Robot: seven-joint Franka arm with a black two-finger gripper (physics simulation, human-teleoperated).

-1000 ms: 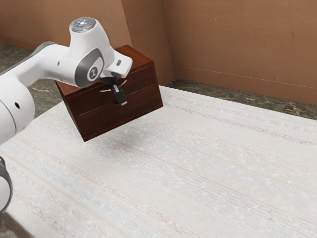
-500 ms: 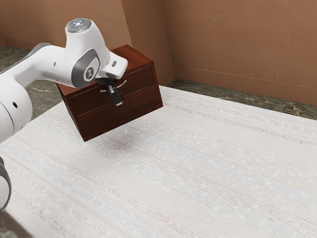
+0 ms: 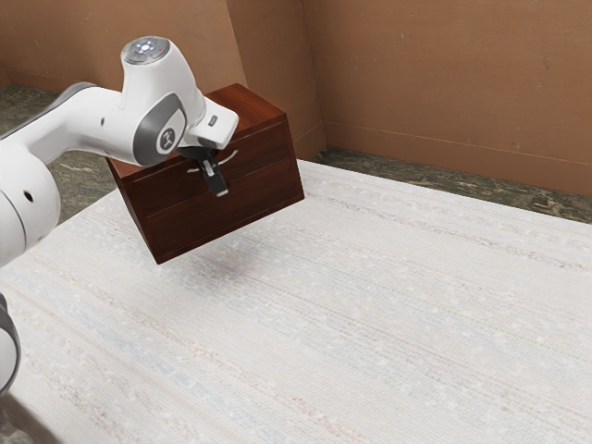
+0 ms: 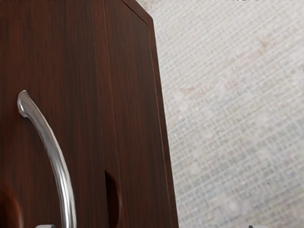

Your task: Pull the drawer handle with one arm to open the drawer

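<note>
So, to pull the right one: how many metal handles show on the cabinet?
1: a curved metal handle on the upper drawer front, at the pincer. The arm covers part of the front, so another may be hidden.

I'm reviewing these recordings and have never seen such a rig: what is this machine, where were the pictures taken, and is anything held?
This is a simulated white robot arm ending in a black two-finger gripper. The wide picture comes from a camera beside the arm; the close one from a camera on its hand. On the pale woven table surface stands a dark brown wooden drawer cabinet. The gripper is at its curved silver metal handle; whether it grips I cannot tell.
</note>
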